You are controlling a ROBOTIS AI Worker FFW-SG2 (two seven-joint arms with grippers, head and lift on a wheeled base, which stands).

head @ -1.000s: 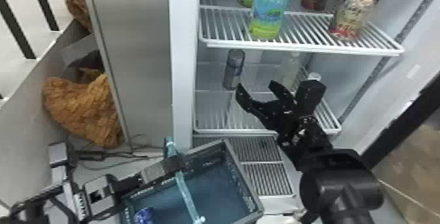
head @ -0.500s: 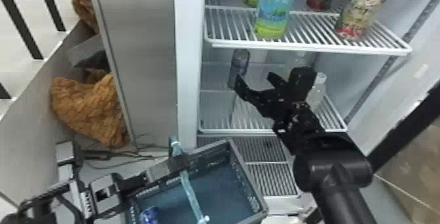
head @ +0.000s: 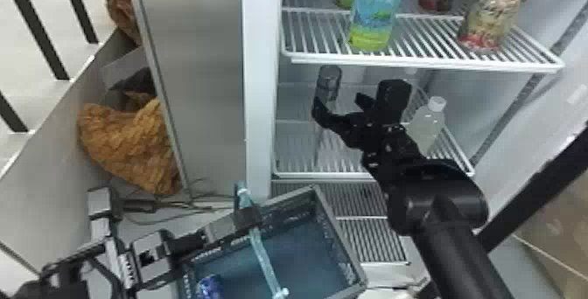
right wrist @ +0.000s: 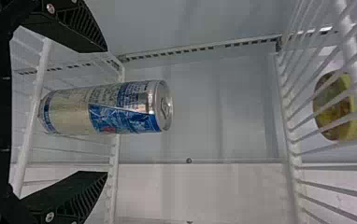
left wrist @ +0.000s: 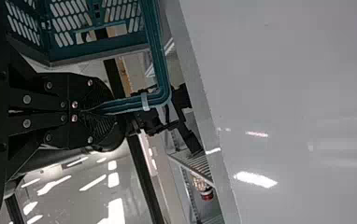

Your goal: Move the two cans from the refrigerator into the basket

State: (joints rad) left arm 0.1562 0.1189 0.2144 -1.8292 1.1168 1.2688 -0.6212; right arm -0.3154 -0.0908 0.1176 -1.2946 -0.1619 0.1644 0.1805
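Right hand (head: 339, 101), fingers apart, faces the upright can (right wrist: 106, 109); open room borders both can edges.

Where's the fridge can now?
In the head view, the can stands left on the shelf below the blue bottle, near the open right gripper.
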